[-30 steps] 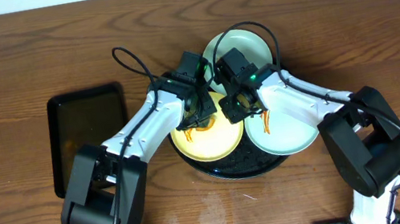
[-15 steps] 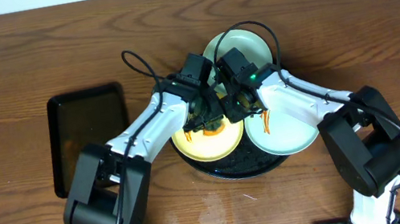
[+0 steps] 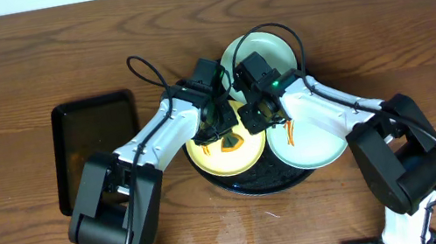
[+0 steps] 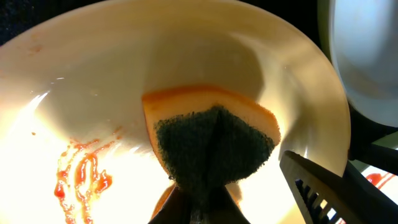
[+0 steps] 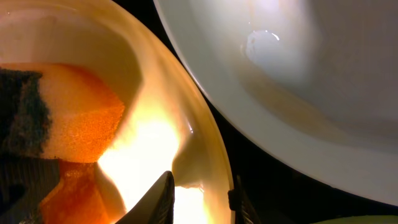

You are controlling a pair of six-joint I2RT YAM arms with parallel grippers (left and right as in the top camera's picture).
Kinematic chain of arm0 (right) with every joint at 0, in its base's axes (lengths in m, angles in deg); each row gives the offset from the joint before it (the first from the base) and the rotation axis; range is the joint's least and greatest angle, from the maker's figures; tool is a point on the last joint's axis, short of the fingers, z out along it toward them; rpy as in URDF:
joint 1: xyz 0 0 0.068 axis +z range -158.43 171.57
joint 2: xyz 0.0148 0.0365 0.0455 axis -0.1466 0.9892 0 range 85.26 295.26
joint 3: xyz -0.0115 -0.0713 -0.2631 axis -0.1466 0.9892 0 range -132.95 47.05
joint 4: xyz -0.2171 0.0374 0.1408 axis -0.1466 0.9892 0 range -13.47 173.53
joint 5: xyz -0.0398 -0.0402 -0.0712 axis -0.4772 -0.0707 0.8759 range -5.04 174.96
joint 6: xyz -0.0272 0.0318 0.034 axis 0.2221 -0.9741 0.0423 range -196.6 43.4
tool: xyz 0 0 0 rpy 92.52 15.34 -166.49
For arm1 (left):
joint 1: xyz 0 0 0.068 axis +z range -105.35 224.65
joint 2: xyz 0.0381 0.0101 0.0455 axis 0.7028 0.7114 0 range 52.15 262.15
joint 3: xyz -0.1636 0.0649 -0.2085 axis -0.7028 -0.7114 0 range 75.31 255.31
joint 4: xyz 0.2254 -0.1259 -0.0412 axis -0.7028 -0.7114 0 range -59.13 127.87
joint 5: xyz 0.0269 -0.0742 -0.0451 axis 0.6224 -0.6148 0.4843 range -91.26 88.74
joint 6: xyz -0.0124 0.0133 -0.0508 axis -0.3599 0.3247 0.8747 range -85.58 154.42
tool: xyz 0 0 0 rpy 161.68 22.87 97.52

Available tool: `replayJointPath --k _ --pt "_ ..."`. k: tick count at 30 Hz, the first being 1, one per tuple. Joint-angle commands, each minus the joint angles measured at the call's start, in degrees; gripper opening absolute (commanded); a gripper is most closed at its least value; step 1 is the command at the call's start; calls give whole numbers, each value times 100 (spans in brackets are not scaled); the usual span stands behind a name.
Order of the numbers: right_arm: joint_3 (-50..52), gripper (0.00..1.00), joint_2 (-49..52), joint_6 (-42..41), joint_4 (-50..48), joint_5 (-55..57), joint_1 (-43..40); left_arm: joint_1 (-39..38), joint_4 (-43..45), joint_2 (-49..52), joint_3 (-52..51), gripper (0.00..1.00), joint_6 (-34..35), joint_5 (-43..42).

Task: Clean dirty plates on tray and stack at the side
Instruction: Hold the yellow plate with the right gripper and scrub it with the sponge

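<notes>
The round black tray [image 3: 255, 185] holds three plates. The yellow plate [image 3: 224, 158] lies front left with a red smear [image 4: 81, 177]. One mint plate [image 3: 263, 48] sits at the back. The other mint plate [image 3: 316, 148] lies front right with an orange streak [image 3: 291, 134]. My left gripper [image 3: 220, 126] is shut on an orange sponge [image 4: 214, 140], its orange side pressed into the yellow plate [image 4: 124, 93]. My right gripper [image 5: 202, 193] pinches the yellow plate's rim [image 5: 199, 124], one finger inside and one outside. The back mint plate [image 5: 298, 74] lies just beyond.
A rectangular black tray [image 3: 97, 151] lies on the wood tabletop [image 3: 14, 67] to the left of the round tray. Both arms cross over the middle of the round tray, their cables looping above it.
My left gripper swung a little right across the yellow plate with the sponge, then back left. The right gripper has stayed at the plate's rim.
</notes>
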State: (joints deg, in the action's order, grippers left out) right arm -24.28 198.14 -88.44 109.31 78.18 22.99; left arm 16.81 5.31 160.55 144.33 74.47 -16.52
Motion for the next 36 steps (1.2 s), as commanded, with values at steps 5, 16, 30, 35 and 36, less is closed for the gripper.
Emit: replayJointPath --k 5,16,30,35,36 --pt "-52 26 136 -59 70 9 0 122 -385 90 -61 8 -118 24" --pt "-63 24 133 -59 87 11 0 184 -1134 98 -116 7 -140 1895" --pt "-63 25 136 -107 129 -44 2 184 -651 -361 90 7 -203 1840" --pt "-63 24 133 -144 122 -122 -4 166 -247 -361 55 7 -278 551" --pt "-63 24 136 -144 122 -133 -4 166 -223 -361 55 7 -411 400"
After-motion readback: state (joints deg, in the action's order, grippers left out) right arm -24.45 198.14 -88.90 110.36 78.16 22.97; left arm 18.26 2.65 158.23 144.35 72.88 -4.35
